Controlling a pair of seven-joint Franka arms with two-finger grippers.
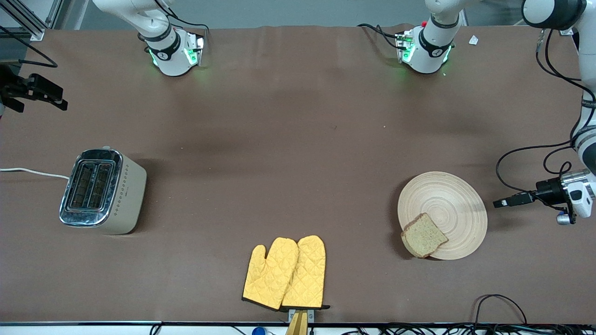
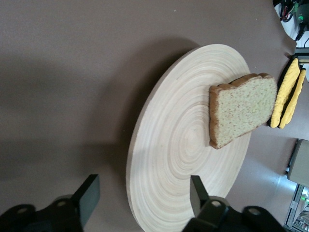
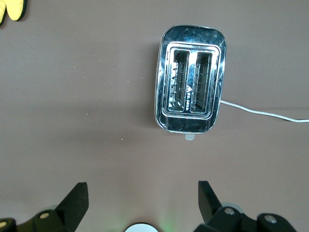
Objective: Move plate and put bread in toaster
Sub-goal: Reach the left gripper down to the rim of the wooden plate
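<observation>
So far nothing of the task looks done. The bread [image 1: 423, 235] lies on the plate [image 1: 447, 204], at the edge nearest the front camera, one corner overhanging the rim; in the left wrist view it rests flat on the ringed wood. The plate sits on the tabletop [image 1: 298, 139] toward the left arm's end, well apart from the toaster [image 1: 100, 190], which stands toward the right arm's end with both slots empty and its white cord [image 1: 32, 172] trailing off the edge. My judgement: both the plate move and the loading of the bread are still ahead.

The left gripper [image 1: 505, 202] hangs low just beside the plate, on the side away from the toaster, its fingers [image 2: 87, 195] spread apart and holding nothing, the plate's rim lined up between them in its wrist view. The right gripper [image 3: 140, 200] sits high over the tabletop near the toaster, fingers likewise spread and empty, looking straight down on the chrome top.

A pair of yellow oven mitts [image 1: 285, 272] lies between plate and toaster, nearer the front camera than either. The tabletop is plain smooth brown, slightly shiny. Cables run along its front edge, with a small scrap of white paper [image 1: 473, 40] near the left arm's base.
</observation>
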